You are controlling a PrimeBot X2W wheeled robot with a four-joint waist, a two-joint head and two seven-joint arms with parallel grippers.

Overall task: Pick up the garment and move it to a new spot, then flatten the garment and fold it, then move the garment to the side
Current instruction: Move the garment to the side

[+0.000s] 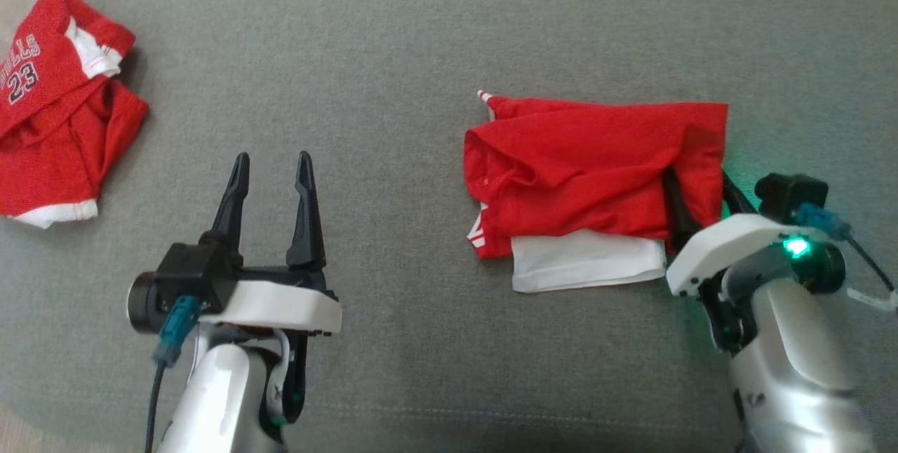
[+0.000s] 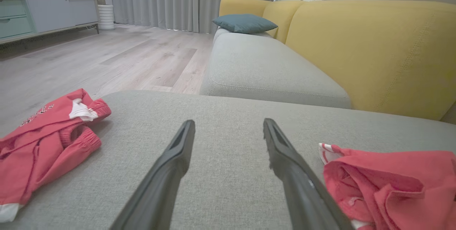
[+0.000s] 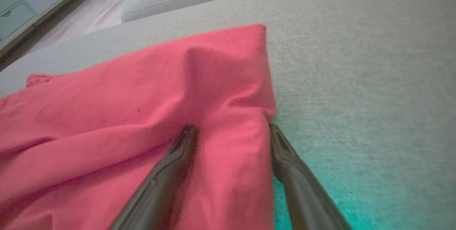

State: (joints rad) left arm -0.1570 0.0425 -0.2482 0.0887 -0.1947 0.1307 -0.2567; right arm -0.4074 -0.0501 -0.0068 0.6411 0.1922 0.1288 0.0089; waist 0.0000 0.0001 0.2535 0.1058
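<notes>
Straddling the right edge of the red garment (image 1: 596,158), the right gripper (image 3: 231,128) is standing wide open, clamping nothing, the red garment is lying folded right of centre on the grey cushion (image 1: 393,53), the left gripper (image 1: 273,158) is hovering beside it, spread wide and empty, a second red jersey (image 1: 49,123) is lying far left.

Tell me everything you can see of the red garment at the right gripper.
The red garment lies roughly folded and wrinkled on the grey cushion, thin soft fabric, a white layer showing at its near edge, striped trim at its far left corner. The open right gripper straddles its right edge, one finger pressing into the fabric.
</notes>
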